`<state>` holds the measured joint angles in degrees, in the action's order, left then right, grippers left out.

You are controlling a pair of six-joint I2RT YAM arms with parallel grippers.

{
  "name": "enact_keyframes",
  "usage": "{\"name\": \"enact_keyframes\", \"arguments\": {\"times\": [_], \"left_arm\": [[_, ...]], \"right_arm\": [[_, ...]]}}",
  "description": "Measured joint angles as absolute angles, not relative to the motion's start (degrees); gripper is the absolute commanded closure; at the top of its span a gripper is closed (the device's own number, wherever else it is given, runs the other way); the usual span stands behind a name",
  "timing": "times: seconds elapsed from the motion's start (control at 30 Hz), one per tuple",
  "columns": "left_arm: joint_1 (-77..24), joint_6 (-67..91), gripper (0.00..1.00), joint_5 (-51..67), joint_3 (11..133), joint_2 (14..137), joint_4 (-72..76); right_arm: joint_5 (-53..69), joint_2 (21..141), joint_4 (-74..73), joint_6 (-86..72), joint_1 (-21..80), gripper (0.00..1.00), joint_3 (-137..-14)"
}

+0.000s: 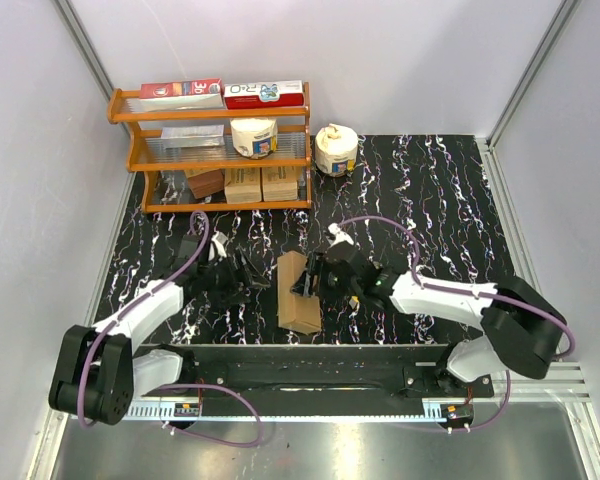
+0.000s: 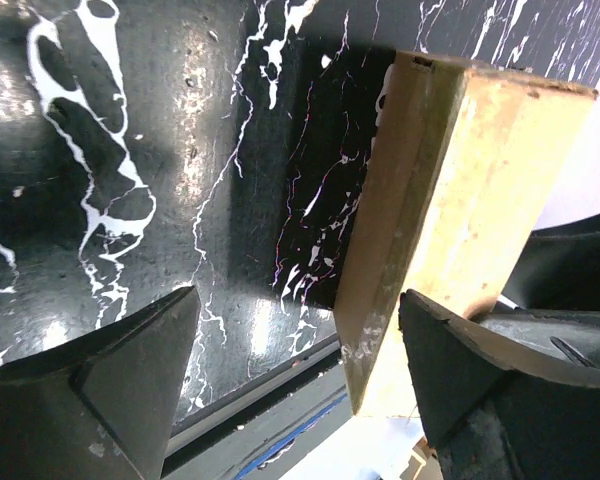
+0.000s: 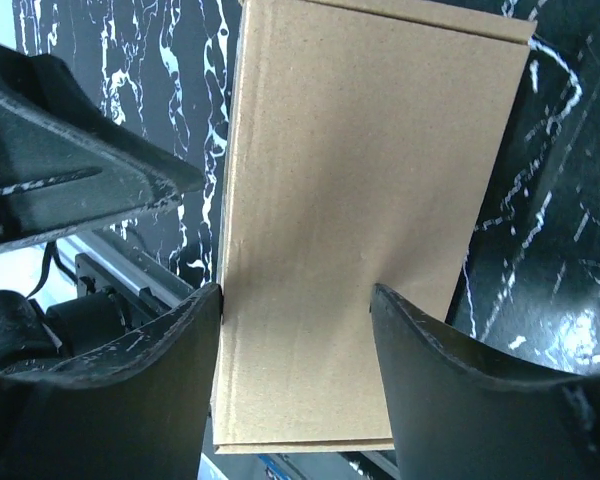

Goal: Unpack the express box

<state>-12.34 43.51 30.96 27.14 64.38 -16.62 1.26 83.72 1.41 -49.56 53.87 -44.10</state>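
The right wrist view hides the lower right corner of your express box behind a finger. You cannot tell whether the right claw pinches it: the fingers stand partly apart, with the brown face filling the gap beyond them. The box lies on the counter between both claws, just beside the right finger of the wide-open left claw. Both arms reach forward, low and angled inward.

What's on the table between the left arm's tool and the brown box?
Nothing. Only bare black marbled table lies between the left tool and the express box; the left wrist view shows that stretch best.
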Motion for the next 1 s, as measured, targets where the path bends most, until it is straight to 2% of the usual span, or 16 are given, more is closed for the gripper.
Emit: {"name": "enact_keyframes", "arguments": {"times": [0.23,0.3,0.4,0.5,0.57,0.63,0.73,0.77,0.9,1.0], "left_arm": [[-14.5,43.5,0.19,31.3,28.1,70.6,-14.9],[-14.8,43.5,0.20,31.3,28.9,72.2,-14.8],[-15.5,43.5,0.20,31.3,30.4,73.5,-14.8],[-16.5,43.5,0.20,31.3,31.9,73.9,-14.4],[-17.1,43.5,0.21,31.2,32.8,74.1,-14.2],[-17.4,43.5,0.21,30.9,33.4,74.1,-14.2],[-17.6,43.5,0.21,29.5,33.9,74.0,-15.0],[-17.6,43.4,0.21,28.7,34.2,74.0,-15.6],[-17.6,42.9,0.20,24.9,35.1,73.7,-18.4],[-17.6,42.3,0.19,21.6,35.9,72.4,-20.9]], "right_arm": [[1.1,74.9,1.6,-51.4,52.8,0.58,-37.0],[0.7,72.7,0.8,-52.1,52.5,0.68,-36.4],[-0.3,70.2,-0.3,-52.9,52.1,0.66,-35.0],[-1.5,68.3,-1.6,-53.6,51.7,0.57,-34.0],[-3.4,67.0,-4.3,-53.8,51.6,0.45,-33.9],[-5.3,66.0,-7.5,-54.1,51.6,0.39,-34.1],[-10.0,64.7,-16.4,-54.3,51.6,0.23,-36.9],[-11.3,64.6,-18.9,-54.2,51.6,0.14,-38.3],[-16.4,66.6,-29.5,-51.7,51.6,0.00,-49.0],[-17.5,71.3,-33.5,-49.1,51.6,0.00,-57.8]]}}
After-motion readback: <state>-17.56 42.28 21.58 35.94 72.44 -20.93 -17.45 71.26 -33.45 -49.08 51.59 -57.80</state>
